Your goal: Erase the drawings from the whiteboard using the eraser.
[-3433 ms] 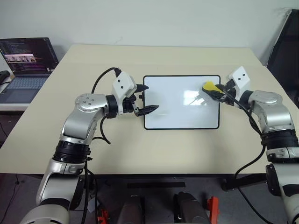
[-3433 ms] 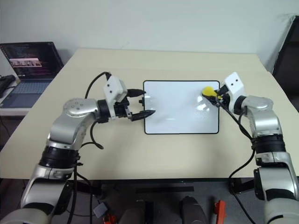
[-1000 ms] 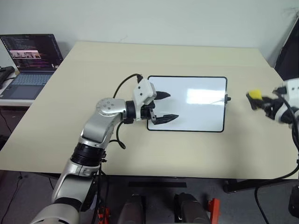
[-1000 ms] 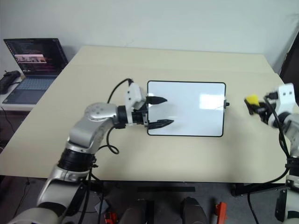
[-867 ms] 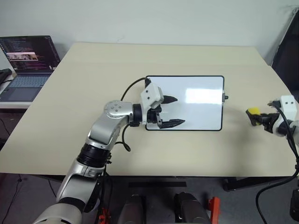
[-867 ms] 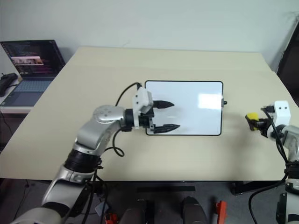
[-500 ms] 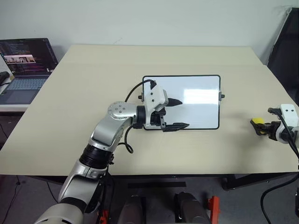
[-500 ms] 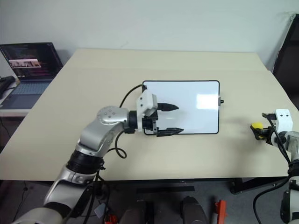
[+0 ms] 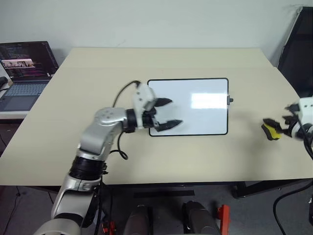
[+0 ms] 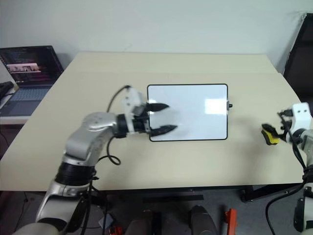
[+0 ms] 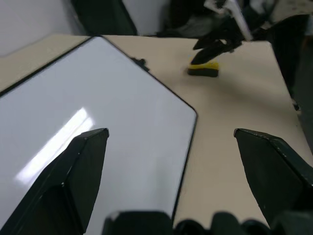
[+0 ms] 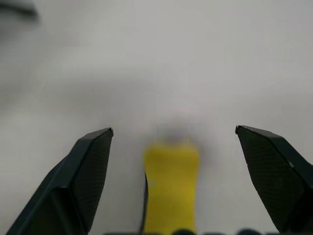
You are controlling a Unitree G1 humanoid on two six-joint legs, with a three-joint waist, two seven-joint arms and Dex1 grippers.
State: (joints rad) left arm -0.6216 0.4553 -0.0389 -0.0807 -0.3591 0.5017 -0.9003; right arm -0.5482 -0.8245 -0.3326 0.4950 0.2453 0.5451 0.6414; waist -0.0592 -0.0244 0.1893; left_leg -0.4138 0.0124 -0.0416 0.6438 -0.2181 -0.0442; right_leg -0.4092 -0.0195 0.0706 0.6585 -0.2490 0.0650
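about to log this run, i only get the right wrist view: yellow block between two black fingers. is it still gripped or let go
Observer: Let go. The right gripper has its fingers spread wide, and the eraser lies on the table between them, touching neither.
Operator: where's that relative to the board
Observer: Off it, on bare table to the right of the whiteboard, clear of its frame.
Operator: any marks left on the board
Observer: No red marks that I can see; just a window glare.
Operator: what's the left arm doing
Observer: The left gripper is open over the board's left edge, holding nothing.
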